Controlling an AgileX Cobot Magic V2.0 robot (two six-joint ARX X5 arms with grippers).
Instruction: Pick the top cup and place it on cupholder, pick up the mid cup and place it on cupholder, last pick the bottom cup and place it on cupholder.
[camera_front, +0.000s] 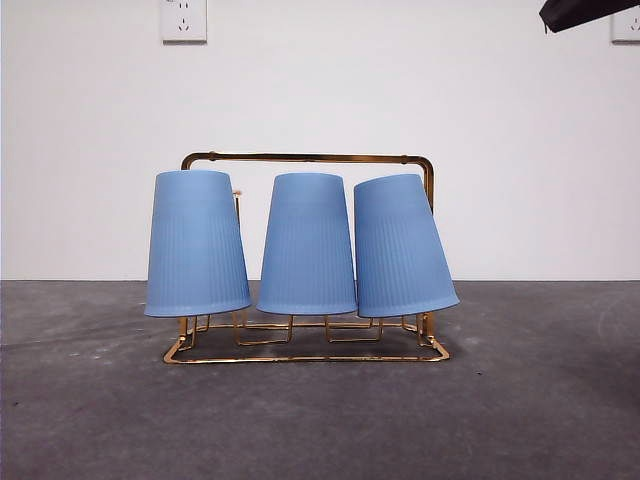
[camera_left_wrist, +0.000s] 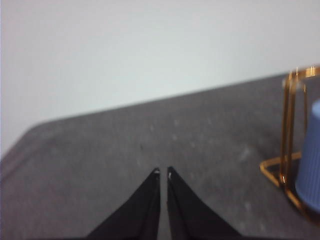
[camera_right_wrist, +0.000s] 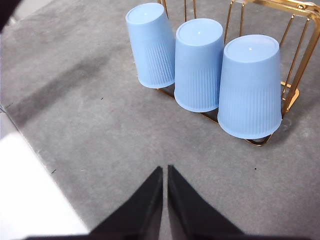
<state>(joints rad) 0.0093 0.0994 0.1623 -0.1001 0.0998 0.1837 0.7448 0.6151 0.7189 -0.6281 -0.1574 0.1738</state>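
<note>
Three blue ribbed cups stand upside down on the prongs of the gold wire cupholder (camera_front: 305, 356): a left cup (camera_front: 197, 245), a middle cup (camera_front: 307, 245) and a right cup (camera_front: 401, 247) that leans to the left. The right wrist view shows the same three cups (camera_right_wrist: 198, 62) in a row on the cupholder (camera_right_wrist: 301, 60), well ahead of my right gripper (camera_right_wrist: 164, 171), which is shut and holds nothing. My left gripper (camera_left_wrist: 162, 173) is shut and empty over bare table, off to the side of the cupholder (camera_left_wrist: 287, 135) and one cup (camera_left_wrist: 310, 155).
The grey table (camera_front: 520, 400) runs to a white wall with two sockets (camera_front: 183, 20). A black arm tip (camera_front: 585, 12) shows at the top right corner of the front view. The table's edge and white floor (camera_right_wrist: 30, 195) lie beside my right gripper.
</note>
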